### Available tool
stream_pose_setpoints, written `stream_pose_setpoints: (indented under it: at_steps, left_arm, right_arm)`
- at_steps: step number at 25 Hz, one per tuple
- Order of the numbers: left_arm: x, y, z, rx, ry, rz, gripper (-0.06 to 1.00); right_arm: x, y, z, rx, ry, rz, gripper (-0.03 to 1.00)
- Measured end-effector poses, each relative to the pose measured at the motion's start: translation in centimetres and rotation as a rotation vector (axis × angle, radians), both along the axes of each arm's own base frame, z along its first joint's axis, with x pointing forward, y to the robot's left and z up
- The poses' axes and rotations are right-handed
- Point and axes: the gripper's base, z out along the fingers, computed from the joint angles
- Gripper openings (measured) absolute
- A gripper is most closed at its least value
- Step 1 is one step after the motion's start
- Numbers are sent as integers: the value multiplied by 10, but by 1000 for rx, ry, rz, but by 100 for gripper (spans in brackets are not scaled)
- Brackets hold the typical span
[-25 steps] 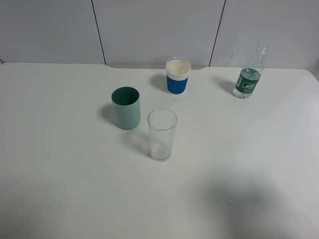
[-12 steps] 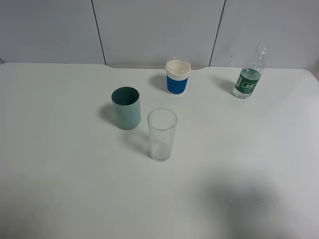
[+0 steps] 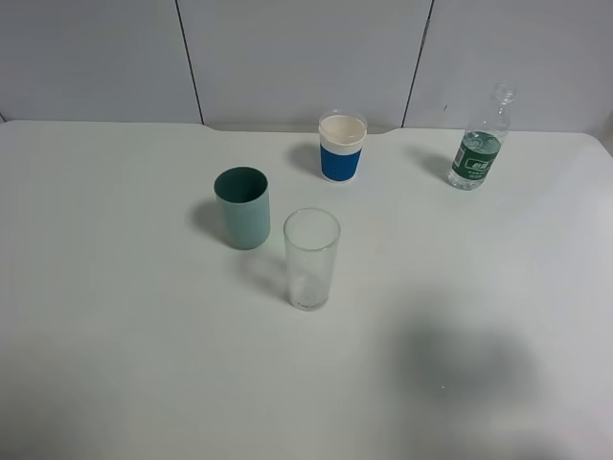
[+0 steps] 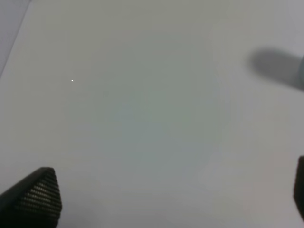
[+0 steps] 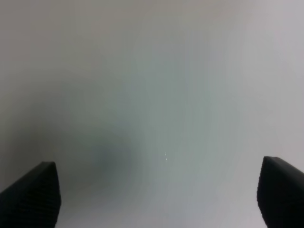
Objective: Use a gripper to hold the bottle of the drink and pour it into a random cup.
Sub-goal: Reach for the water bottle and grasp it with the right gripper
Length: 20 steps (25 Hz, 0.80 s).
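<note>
From the high camera, the bottle of the drink (image 3: 476, 153) stands upright and uncapped at the far right of the white table (image 3: 124, 326), close to the back edge. Its long axis is vertical, so a sideways grasp around the green-labelled body looks the natural way in. The cup (image 3: 342, 149), blue below a white band, stands to the bottle's left along the same back edge, well apart from it. Nearer the camera are a teal cup (image 3: 243, 208) and, near it but not touching, a tall clear glass (image 3: 311, 259), both upright. No arm or gripper shows in this view (only a soft shadow (image 3: 460, 359) on the near right of the table hints at something overhead). Since the bottle lies on the right side, I judge the right arm the nearer one, with a reach forward towards the back edge. The table is plain and matte, and nothing stands close to the bottle. Pale wall panels (image 3: 287, 57) rise just behind it, leaving little room at the back. In the left wrist view the left gripper (image 4: 166, 194) is spread wide, its dark fingertips (image 4: 35, 197) at the picture's edges with only bare table between them, so it holds nothing. In the right wrist view the right gripper (image 5: 156, 192) is likewise spread and holds nothing, looking down on bare table. The bottle appears in neither wrist view.
</note>
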Motion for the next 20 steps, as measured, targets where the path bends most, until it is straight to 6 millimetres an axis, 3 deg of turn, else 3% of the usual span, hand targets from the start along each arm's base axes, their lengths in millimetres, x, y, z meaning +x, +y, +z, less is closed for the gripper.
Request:
stream_pose_setpoints:
  at_steps: [4, 12, 20]
  left_arm:
    - [0, 0, 0, 0, 0, 0, 99]
    - [0, 0, 0, 0, 0, 0, 99]
    - [0, 0, 0, 0, 0, 0, 99]
  right_arm:
    - [11, 1, 1, -3, 40, 4, 82]
    - [43, 3, 16, 14, -148, 14, 82]
    - [86, 5, 9, -8, -167, 25, 82]
